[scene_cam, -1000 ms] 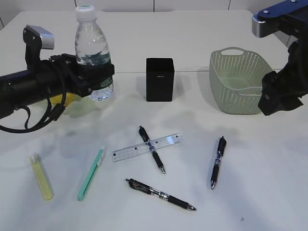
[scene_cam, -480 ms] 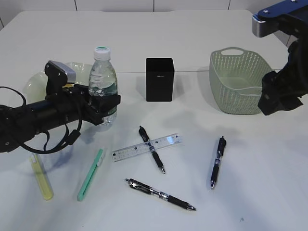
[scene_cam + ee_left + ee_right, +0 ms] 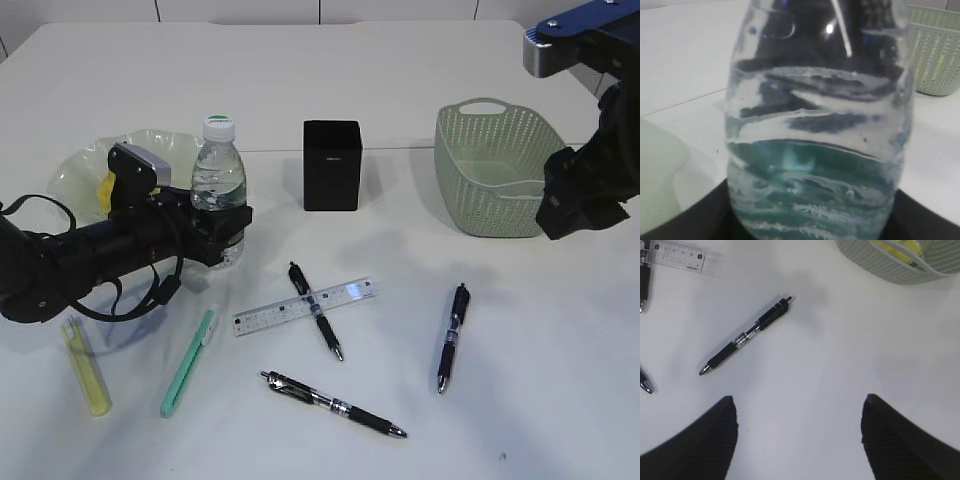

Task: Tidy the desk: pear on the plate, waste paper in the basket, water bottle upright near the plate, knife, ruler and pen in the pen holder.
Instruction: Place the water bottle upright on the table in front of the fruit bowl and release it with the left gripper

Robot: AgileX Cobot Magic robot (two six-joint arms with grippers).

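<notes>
Holding the water bottle (image 3: 217,186) around its lower half, our left gripper (image 3: 222,222) has its jaws closed on it. The bottle stands upright just beside the plate (image 3: 80,172), its base at or very near the desk (image 3: 400,80); we cannot tell whether it touches. To finish this step well, we judge that we should feel the base flat on the desk before letting go, then spread the jaws evenly and draw straight back, so neither finger drags the bottle over. Water sloshes inside, so we go slowly. Our right gripper (image 3: 797,427) hangs with jaws spread and empty above a pen (image 3: 745,335) near the basket (image 3: 495,170).
</notes>
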